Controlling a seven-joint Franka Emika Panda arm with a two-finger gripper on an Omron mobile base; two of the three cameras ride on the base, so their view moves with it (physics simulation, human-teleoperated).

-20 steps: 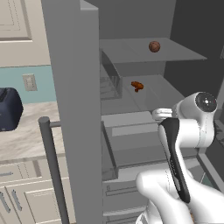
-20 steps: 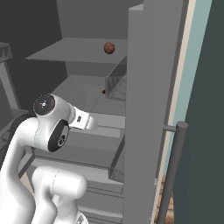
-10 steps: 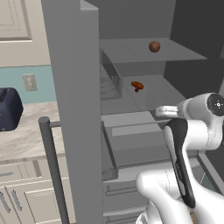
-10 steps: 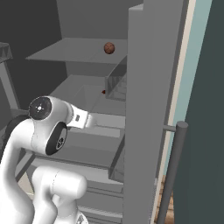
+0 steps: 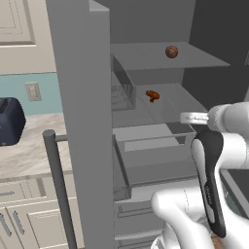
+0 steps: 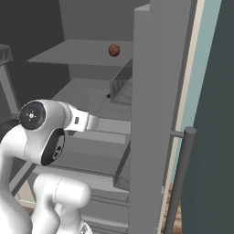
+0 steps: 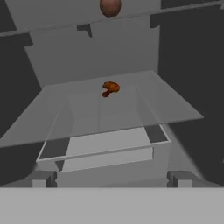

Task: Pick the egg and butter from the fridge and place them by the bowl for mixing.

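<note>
Resting on the fridge's (image 5: 82, 121) upper shelf (image 5: 194, 57) — the egg (image 5: 171, 51).

Fridge (image 5: 82, 121) body rendered as flat matt grey, no gloss; bar handle (image 5: 58, 189) darker grey, smooth, metal-like. Shelves (image 7: 109, 109) inside the fridge rendered as thin translucent grey panels, drawers (image 5: 146, 160) below them clear, plastic-like. Egg (image 5: 171, 51) smooth, matt reddish-brown. Orange-brown lumpy item (image 7: 109, 88) rough-surfaced. Countertop (image 5: 29, 155) left of the fridge mottled, stone-like. Cabinet fronts (image 5: 19, 228) below the countertop painted beige, matt.
</note>
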